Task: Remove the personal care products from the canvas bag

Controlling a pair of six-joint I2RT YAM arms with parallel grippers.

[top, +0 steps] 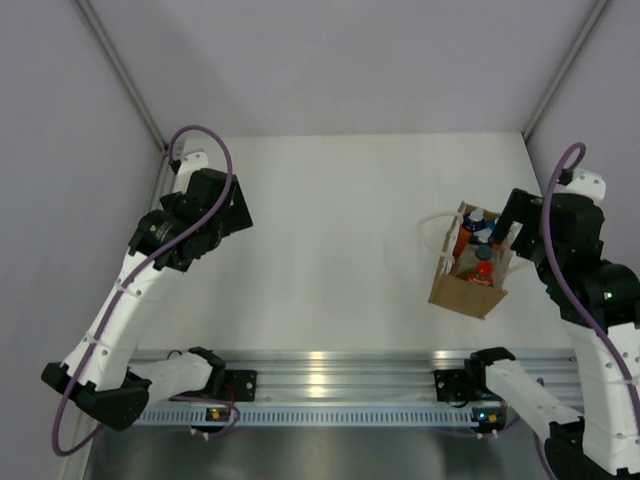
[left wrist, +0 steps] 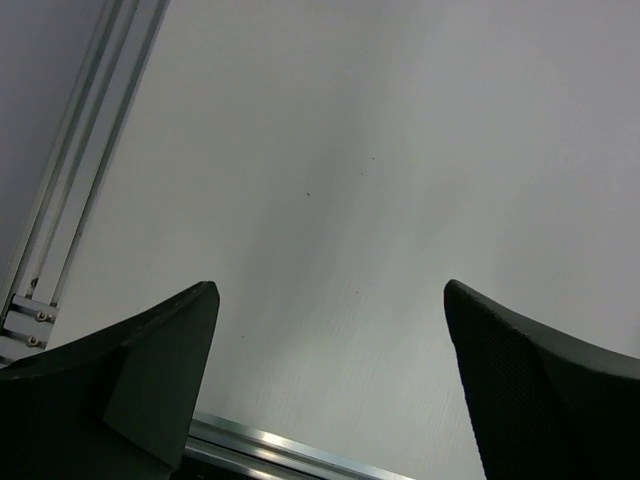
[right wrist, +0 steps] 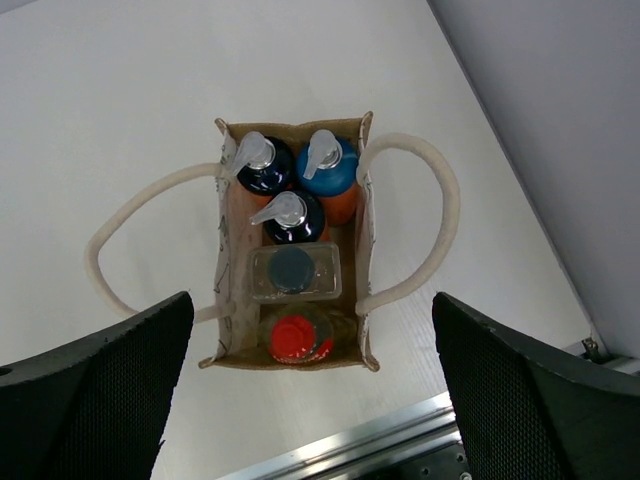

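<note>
- Hovering above canvas bag (top: 462, 290) at 3 o'clock on table (top: 330, 250), right gripper (right wrist: 312, 310) spread wide, empty.
- Left gripper (left wrist: 330, 300) at 9 o'clock, wide, empty.
- All five care bottles (right wrist: 292, 270) inside bag; none out yet.

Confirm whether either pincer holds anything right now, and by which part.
Nothing is held. The right pincer hangs open above the canvas bag, touching none of the bottles inside; the left pincer is open over the table.

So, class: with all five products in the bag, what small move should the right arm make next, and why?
Probably lower the open right gripper toward the red-capped bottle: it hovers above the canvas bag, holding nothing, and that bottle sits nearest its fingers.
</note>
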